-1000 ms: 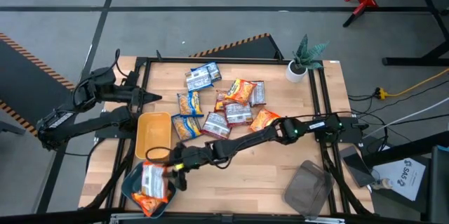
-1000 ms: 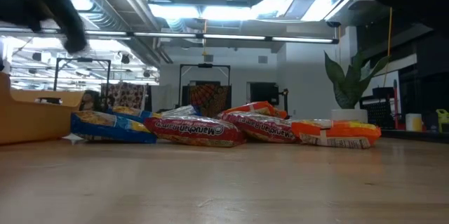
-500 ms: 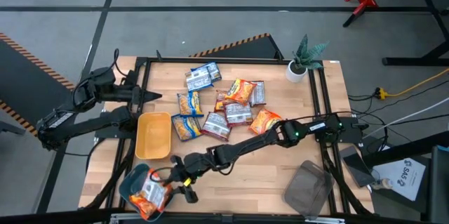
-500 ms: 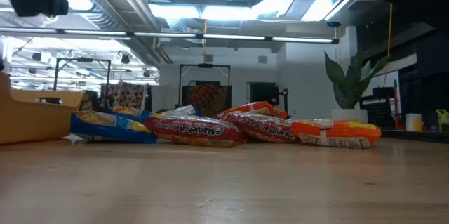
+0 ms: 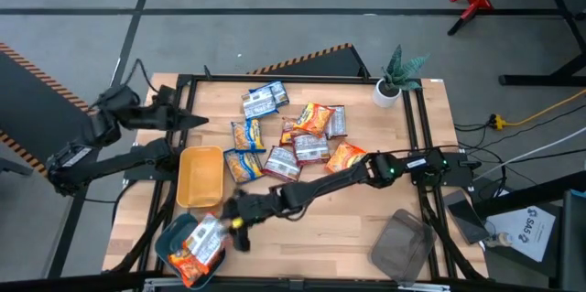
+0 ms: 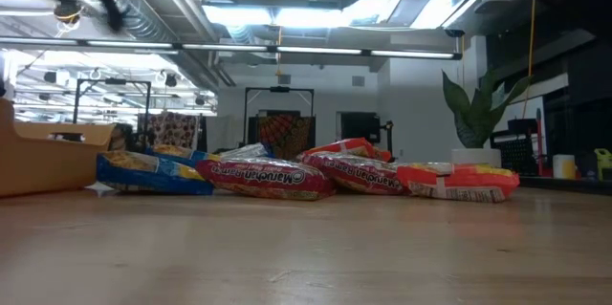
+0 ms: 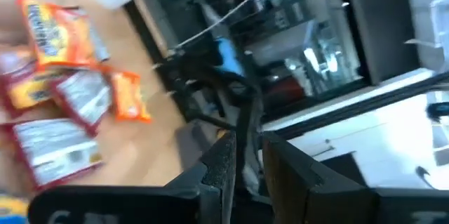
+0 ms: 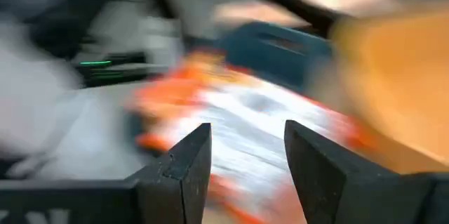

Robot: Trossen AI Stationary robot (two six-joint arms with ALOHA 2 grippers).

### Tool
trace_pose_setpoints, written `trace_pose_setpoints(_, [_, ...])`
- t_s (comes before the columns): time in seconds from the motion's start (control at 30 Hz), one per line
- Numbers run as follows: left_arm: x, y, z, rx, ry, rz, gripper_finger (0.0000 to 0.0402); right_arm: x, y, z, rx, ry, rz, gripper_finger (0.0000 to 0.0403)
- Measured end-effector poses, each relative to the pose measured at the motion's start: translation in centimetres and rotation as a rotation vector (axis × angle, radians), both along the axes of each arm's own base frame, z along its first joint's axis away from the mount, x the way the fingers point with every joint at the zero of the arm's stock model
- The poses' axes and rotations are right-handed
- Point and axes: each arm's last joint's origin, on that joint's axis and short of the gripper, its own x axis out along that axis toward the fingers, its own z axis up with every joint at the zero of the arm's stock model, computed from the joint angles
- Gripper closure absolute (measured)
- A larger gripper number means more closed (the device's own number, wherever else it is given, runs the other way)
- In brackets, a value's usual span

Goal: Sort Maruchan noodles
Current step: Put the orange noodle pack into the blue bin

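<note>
Several Maruchan noodles packets (image 5: 288, 132) lie flat in a loose pile at mid-table, also in the low view (image 6: 268, 176). More orange and silver packets (image 5: 200, 242) lie in the teal tray (image 5: 168, 237) at the near left corner. My right gripper (image 5: 231, 223) hovers just right of that tray, open and holding nothing. Its wrist view looks between the fingers (image 8: 245, 136) at the packets (image 8: 238, 122) in the tray. My left gripper (image 5: 194, 120) waits at the table's left edge, slightly open and pointing level across the table (image 7: 247, 143).
A yellow tray (image 5: 201, 178) sits between the pile and the teal tray. A grey tray (image 5: 403, 246) stands at the near right corner. A potted plant (image 5: 396, 77) is at the far right. Bare wood lies along the near edge between the trays.
My right gripper has barely moved and stays by the teal tray. The silver-and-orange packet that stood at its fingers now lies in that tray. My left gripper has lifted slightly and tipped up to level.
</note>
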Motion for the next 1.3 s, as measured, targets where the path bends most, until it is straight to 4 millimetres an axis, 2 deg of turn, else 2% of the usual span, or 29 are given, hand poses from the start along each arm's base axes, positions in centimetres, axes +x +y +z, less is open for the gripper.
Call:
trace_pose_setpoints(0.13, [-0.8,-0.4,1.8,0.073,0.003,0.022,0.0340,-0.6,-1.0,0.0,-0.013,0.122,-0.083,0.0237])
trace_pose_setpoints(0.37, [0.4,-0.4,1.7,0.105,0.211,-0.182,0.0346,-1.3,0.3,0.2,0.374,0.314,0.071,0.0237])
trace_pose_setpoints(0.47, [1.3,-0.1,1.7,0.130,0.282,-0.169,0.0346,-2.4,0.8,1.7,0.425,0.396,0.086,0.0237])
trace_pose_setpoints(0.63, [3.0,0.2,1.9,0.179,0.394,-0.259,0.0346,-6.5,2.1,6.1,0.307,0.514,0.077,0.0237])
trace_pose_setpoints(0.73, [4.6,0.0,1.4,0.187,0.483,-0.391,0.0346,-9.4,2.0,9.7,0.235,0.534,0.019,0.0237])
trace_pose_setpoints(0.83, [5.7,-0.8,-0.1,0.201,0.638,-0.560,0.0346,-13.3,2.3,14.0,0.157,0.515,-0.084,0.0237])
trace_pose_setpoints(0.9, [6.3,-1.4,-0.9,0.240,0.721,-0.648,0.0346,-16.3,3.3,16.0,0.103,0.509,-0.169,0.0237])
trace_pose_setpoints(0.97, [7.1,-2.1,-1.3,0.301,0.747,-0.716,0.0346,-18.8,4.5,17.0,0.051,0.498,-0.252,0.0237])
trace_pose_setpoints(1.07, [8.5,-3.1,-1.5,0.418,0.708,-0.792,0.0342,-21.3,6.0,17.6,0.006,0.479,-0.347,0.0237])
trace_pose_setpoints(1.23, [11.3,-4.8,-1.4,0.540,0.536,-0.922,0.0309,-23.3,8.6,16.6,0.059,0.527,-0.396,0.0237])
trace_pose_setpoints(1.3, [12.2,-5.5,-1.9,0.579,0.533,-0.975,0.0292,-24.0,9.6,16.0,0.072,0.537,-0.416,0.0237])
